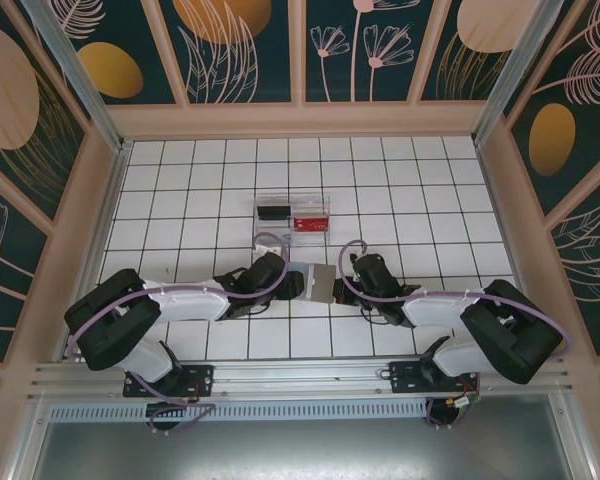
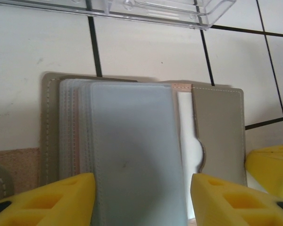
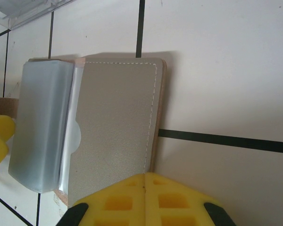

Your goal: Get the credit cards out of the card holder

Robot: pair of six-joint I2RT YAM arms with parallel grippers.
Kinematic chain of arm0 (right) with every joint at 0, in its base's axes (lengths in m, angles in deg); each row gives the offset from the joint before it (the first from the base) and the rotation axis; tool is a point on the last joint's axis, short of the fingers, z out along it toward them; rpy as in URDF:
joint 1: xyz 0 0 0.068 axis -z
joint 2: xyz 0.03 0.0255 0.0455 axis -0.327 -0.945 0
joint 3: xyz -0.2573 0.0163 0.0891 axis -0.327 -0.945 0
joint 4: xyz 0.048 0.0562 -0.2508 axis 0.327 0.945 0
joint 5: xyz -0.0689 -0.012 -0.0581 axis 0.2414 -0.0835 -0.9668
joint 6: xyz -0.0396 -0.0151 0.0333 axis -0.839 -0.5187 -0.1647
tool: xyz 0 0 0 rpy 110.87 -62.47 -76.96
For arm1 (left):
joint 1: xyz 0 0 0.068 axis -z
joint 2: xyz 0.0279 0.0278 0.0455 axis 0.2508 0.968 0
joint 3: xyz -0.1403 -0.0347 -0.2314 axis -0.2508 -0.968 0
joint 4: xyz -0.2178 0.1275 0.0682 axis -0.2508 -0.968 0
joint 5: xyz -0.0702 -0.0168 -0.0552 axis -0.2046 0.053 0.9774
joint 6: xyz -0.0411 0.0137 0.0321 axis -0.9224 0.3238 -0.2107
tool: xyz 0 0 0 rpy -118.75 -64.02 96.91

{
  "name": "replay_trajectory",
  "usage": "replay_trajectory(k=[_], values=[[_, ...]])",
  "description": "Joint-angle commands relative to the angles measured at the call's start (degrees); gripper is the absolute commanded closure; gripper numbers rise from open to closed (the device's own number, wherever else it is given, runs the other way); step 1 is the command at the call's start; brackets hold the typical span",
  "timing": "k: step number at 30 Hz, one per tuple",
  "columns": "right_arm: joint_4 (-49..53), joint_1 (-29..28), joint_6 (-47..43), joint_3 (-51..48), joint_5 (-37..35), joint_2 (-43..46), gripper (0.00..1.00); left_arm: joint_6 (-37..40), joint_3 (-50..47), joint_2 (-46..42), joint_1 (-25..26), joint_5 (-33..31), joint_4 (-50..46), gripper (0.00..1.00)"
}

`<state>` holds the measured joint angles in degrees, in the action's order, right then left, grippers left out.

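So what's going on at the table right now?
Both arms are working on the open card holder in the middle of the tiled table. The right tool is shut and looks to be pressing down on one end of the holder's grey pocket panel. The left tool stands open astride the stack of clear sleeves, not clamped on them. I can't make out any card pulled free. The clear tray sits just beyond.

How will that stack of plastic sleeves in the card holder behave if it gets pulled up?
Probably floppy: the sleeves look thin and bow up off the card holder. Likely slippery too, given their smooth, glossy faces. The card holder looks light and may slide on the tiles unless pinned.
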<state>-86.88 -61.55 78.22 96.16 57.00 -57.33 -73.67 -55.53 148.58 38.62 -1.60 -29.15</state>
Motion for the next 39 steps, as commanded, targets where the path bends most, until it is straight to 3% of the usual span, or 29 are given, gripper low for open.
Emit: replay_trajectory(k=[1,18,30,39], values=[[-1.34,0.27,-0.06,0.99,0.51,-0.41,1.0,1.26,0.41,1.2,-0.21,2.49,2.33,0.44],[-1.08,0.27,-0.15,1.39,0.51,-0.73,1.0,2.67,0.08,-3.74,-0.23,5.86,4.35,0.38],[0.1,0.35,-0.33,1.64,-0.08,0.32,1.0,2.41,1.76,-0.26,0.08,11.77,9.06,0.41],[0.93,0.97,-0.52,1.69,-0.28,1.25,1.0,2.76,1.26,-3.81,0.21,8.93,6.63,0.41]])
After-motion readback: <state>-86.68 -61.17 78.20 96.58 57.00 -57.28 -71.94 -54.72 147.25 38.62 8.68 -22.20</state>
